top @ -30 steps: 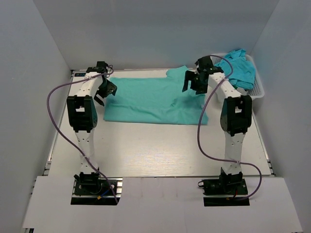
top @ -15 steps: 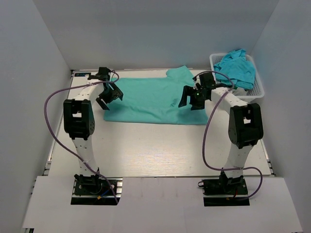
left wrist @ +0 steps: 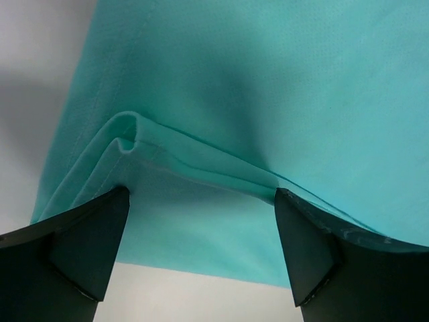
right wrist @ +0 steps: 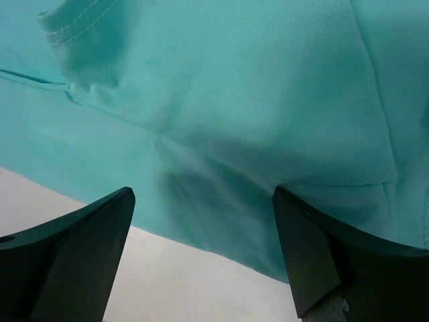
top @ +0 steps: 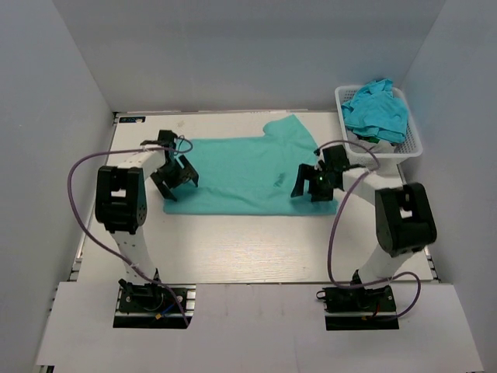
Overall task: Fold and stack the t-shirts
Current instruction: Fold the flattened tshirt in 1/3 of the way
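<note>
While hanging low over the left end of the spread teal t-shirt [top: 241, 175], wide apart at the left gripper [top: 177, 172], clamped on nothing. Same story at the right gripper [top: 314, 183]: parted fully, gripping nothing, poised over the shirt's right end. Laid out flat on the table [top: 248, 241], mid-workspace, with one sleeve poking toward the far side. Up close from the left wrist, a doubled-over hem ridge [left wrist: 134, 137] running from one fingertip toward the other. From the right wrist, smooth cloth, a stitched seam, then bare tabletop past the near edge. Off in the far right corner, a second, bluer t-shirt [top: 377, 113] heaped in a white basket [top: 415, 144].
</note>
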Controlling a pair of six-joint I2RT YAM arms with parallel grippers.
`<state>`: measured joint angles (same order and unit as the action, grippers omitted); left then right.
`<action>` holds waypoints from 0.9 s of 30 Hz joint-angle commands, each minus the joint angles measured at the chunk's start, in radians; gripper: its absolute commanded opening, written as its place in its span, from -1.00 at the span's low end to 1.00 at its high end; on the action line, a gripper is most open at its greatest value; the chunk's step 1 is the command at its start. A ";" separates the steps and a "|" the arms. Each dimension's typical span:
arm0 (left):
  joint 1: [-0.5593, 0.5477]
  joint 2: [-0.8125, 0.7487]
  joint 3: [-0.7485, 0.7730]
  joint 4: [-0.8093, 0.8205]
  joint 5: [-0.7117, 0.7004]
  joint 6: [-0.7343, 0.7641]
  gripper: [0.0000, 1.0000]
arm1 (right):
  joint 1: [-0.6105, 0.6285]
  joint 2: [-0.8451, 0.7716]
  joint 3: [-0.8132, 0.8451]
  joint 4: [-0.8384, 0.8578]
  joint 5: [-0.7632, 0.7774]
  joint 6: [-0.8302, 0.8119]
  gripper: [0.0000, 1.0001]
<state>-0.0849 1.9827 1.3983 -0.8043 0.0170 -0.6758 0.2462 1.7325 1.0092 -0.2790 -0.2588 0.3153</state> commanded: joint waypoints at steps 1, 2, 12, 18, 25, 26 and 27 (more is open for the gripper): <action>0.001 -0.106 -0.180 -0.066 0.035 0.015 1.00 | 0.024 -0.066 -0.158 -0.063 -0.003 0.019 0.81; 0.001 -0.142 -0.255 -0.052 0.035 0.015 1.00 | 0.031 -0.085 -0.182 -0.066 -0.029 0.027 0.81; 0.001 -0.420 -0.291 -0.076 -0.040 0.024 1.00 | 0.107 -0.384 -0.278 -0.051 -0.023 0.033 0.81; 0.030 -0.250 0.000 -0.131 -0.120 -0.005 1.00 | 0.093 -0.170 0.068 -0.045 0.048 0.007 0.81; 0.074 0.067 0.445 -0.251 -0.192 -0.015 1.00 | 0.071 0.162 0.507 -0.091 0.215 -0.010 0.81; 0.083 0.102 0.490 -0.265 -0.206 -0.015 1.00 | 0.062 0.221 0.651 -0.127 0.233 -0.016 0.81; 0.083 0.131 0.563 -0.265 -0.216 -0.015 1.00 | 0.059 0.283 0.695 -0.137 0.245 -0.027 0.81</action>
<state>-0.0235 2.0605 1.8389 -0.9958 -0.1417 -0.6811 0.3252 1.9148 1.5501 -0.3702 -0.1184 0.3248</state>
